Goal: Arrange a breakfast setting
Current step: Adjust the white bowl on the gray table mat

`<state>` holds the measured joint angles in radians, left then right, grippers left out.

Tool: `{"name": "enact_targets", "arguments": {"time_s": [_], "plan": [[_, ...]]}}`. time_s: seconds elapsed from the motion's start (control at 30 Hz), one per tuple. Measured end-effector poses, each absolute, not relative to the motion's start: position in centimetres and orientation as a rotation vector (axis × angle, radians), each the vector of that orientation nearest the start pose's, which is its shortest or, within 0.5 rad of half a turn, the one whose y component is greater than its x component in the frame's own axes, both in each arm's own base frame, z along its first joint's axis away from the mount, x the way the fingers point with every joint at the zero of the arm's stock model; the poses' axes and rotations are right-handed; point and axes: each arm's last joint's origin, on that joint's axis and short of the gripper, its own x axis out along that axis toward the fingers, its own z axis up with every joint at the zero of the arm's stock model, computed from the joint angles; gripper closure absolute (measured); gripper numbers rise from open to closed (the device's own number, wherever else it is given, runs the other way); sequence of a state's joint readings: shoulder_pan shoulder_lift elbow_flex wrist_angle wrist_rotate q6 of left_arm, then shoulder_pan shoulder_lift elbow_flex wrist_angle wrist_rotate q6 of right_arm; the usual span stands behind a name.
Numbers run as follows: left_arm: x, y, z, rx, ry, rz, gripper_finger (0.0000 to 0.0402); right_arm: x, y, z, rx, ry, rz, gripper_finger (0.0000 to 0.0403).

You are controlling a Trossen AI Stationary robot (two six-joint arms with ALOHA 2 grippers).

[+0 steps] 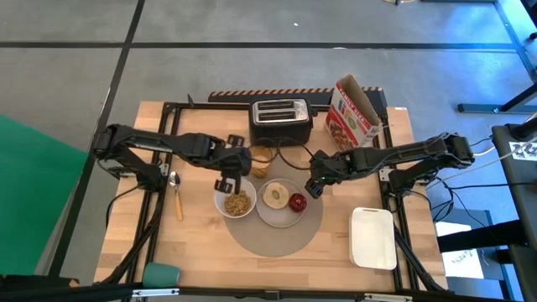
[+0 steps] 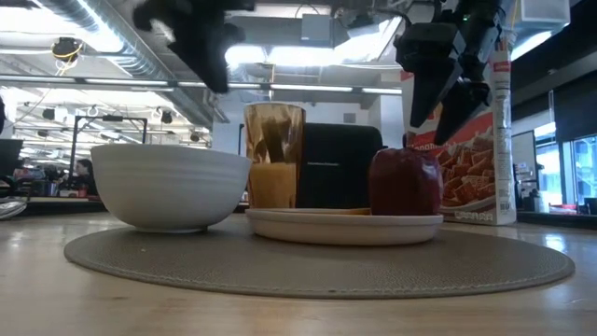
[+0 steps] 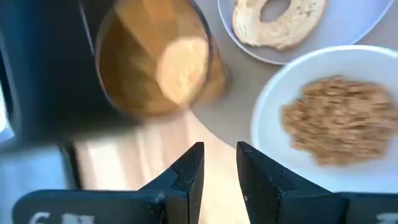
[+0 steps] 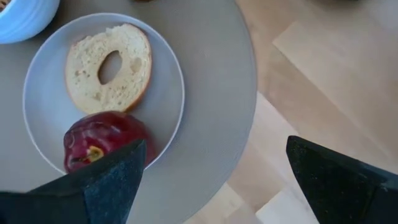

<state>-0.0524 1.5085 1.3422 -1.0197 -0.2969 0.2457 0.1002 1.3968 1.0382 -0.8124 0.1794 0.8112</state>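
While both arms hover above the grey mat (image 1: 273, 239): left gripper (image 3: 217, 163) nearly closed beside bowl (image 1: 236, 202); right gripper (image 4: 214, 180) spread wide over red fruit (image 4: 102, 147)

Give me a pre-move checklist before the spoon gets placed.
1. Spoon free on the table left of the mat: ok.
2. Left gripper empty, fingers nearly closed: ok, open before grasping.
3. Right gripper open, beside the red fruit: ok.
4. Bowl filled, on mat: ok.
5. Bagel and fruit on plate: ok.
6. Tumbler upright, on the mat's back edge: ok.
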Motion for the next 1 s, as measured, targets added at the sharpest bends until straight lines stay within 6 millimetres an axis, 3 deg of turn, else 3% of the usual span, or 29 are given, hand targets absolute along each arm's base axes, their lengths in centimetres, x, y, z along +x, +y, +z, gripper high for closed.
{"name": "enact_targets", "arguments": {"time_s": [0.17,0.43,0.57,0.8,1.0], "plan": [[26.7,-1.4,30.3,0.120,1.229,0.263,0.0316,26.1,2.9,24.5,0.558,1.046,-0.526,0.0024],[24.1,-1.5,23.1,-0.155,1.371,0.458,0.0335,26.2,3.0,26.4,0.498,0.939,-0.566,0.0024],[24.1,-2.0,21.0,-0.263,1.331,0.462,0.0339,26.2,2.8,27.9,0.480,0.885,-0.564,0.0024],[23.8,-2.4,19.8,-0.284,1.325,0.472,0.0346,25.7,2.7,29.6,0.467,0.836,-0.577,0.0024],[24.0,-2.4,20.6,-0.307,1.307,0.484,0.0346,25.1,2.5,30.4,0.451,0.829,-0.613,0.0024]]}}
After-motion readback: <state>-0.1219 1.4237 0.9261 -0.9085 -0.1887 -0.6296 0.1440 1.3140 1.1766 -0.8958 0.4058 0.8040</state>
